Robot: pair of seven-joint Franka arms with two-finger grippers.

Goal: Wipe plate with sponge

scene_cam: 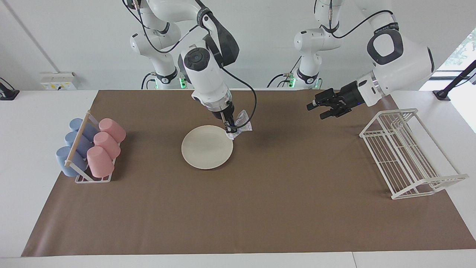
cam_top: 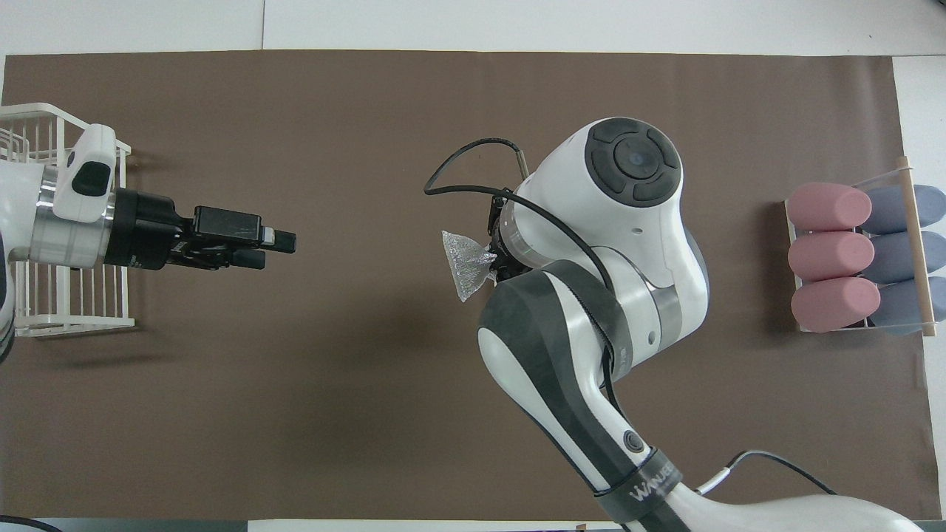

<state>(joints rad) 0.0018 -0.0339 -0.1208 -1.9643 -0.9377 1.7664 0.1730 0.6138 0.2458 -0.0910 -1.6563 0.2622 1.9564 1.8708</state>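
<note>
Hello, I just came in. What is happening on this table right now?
The right claw is shut on the sponge and holds it in the air over the plate's edge, on the side toward the left arm's end. The sponge is not touching the plate. The left claw is open, holds nothing and hangs over the brown mat, near the white wire rack.

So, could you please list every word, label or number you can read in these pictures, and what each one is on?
"WAN…", the rest curving out of sight around the arm: white letters on the dark band around the right arm, in the overhead view.
White lettering on the dark band of the left arm, in the facing view: too small to read.
Plate, sponge, cups and racks: no text visible.
</note>
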